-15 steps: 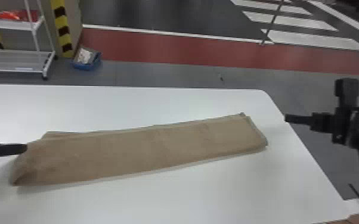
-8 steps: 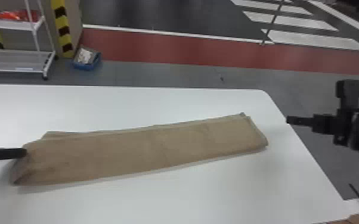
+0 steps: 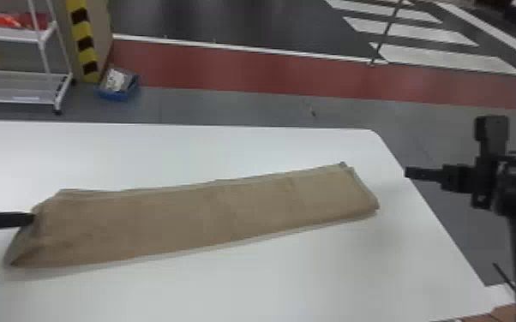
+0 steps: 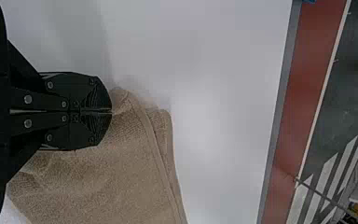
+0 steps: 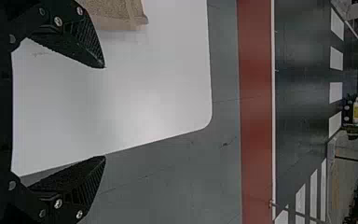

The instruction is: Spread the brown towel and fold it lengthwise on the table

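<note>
Showing the brown towel [image 3: 193, 216] on the white table [image 3: 270, 282], folded lengthwise into a long, narrow strip. Running slantwise across the tabletop, with the right end lying farther forward than the left. Lying mostly flat and smooth along the middle, with only faint rumples. Showing stacked edges at the right end, not quite matching, with a small tip poking out at the far corner. Showing a paler edge along much of the far side. Spreading wider at the left end, slanting there into a pointed near corner and creasing around the fingertips. Showing a nubbly weave and a stitched hem up close in the left wrist view.

Pinching the towel at its left end with the left gripper [image 3: 31, 219], reaching in from the left side and pointing rightward over the cloth. Pressing both fingers together, with cloth bunching right at the tips of the left gripper [image 4: 111, 111].

Holding the right gripper [image 3: 408, 172] near the right edge of the table, pointing leftward, apart from the towel and touching nothing. Keeping the two fingers of the right gripper [image 5: 105, 112] spread wide, with nothing between them.
</note>
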Controlling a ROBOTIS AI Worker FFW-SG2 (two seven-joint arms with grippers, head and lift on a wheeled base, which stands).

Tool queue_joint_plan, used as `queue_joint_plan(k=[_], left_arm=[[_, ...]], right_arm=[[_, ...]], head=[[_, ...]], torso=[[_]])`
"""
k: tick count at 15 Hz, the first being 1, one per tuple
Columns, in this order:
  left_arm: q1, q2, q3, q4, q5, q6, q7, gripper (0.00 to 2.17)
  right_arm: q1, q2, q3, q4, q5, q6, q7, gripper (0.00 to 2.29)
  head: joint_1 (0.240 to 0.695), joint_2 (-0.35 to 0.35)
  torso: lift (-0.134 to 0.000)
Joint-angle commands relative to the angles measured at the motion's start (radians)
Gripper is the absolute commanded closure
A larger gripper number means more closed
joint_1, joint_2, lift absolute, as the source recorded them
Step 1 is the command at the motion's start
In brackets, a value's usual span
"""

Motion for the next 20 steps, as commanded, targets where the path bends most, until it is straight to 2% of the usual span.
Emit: queue_joint_plan(k=[1,5,8,9,13,18,20], left_arm=[[0.021,-0.002,0.019,-0.05,0.015,0.0,-0.004,1.51],[0.038,-0.002,0.07,-0.101,0.023,0.0,-0.002,1.51],[0.036,-0.002,0.087,-0.097,0.04,-0.058,0.016,1.51],[0.036,-0.003,0.088,-0.091,0.041,-0.08,0.022,1.51],[0.036,-0.007,0.076,-0.071,0.035,-0.107,0.024,1.51],[0.038,-0.01,0.076,-0.067,0.035,-0.107,0.019,1.51],[0.041,-0.008,0.076,-0.065,0.035,-0.114,0.016,1.51]], right_arm=[[-0.001,0.0,0.001,0.005,0.003,-0.006,-0.001,0.22],[-0.021,0.002,0.023,0.044,0.027,-0.04,-0.002,0.22],[-0.073,0.009,0.044,0.103,0.023,-0.055,-0.002,0.22],[-0.092,0.015,0.06,0.12,0.02,-0.055,-0.002,0.22],[-0.133,0.074,0.133,0.13,0.03,-0.031,0.004,0.22],[-0.165,0.092,0.208,0.209,0.109,-0.037,0.001,0.29],[-0.165,0.106,0.221,0.251,0.138,-0.092,-0.004,0.41]], head=[[0.695,-0.243],[0.695,-0.244],[0.695,-0.223],[0.695,-0.218],[0.695,-0.175],[0.695,-0.126],[0.695,-0.124]], torso=[[-0.124],[-0.124],[-0.124],[-0.124],[-0.124],[-0.124],[-0.124]])
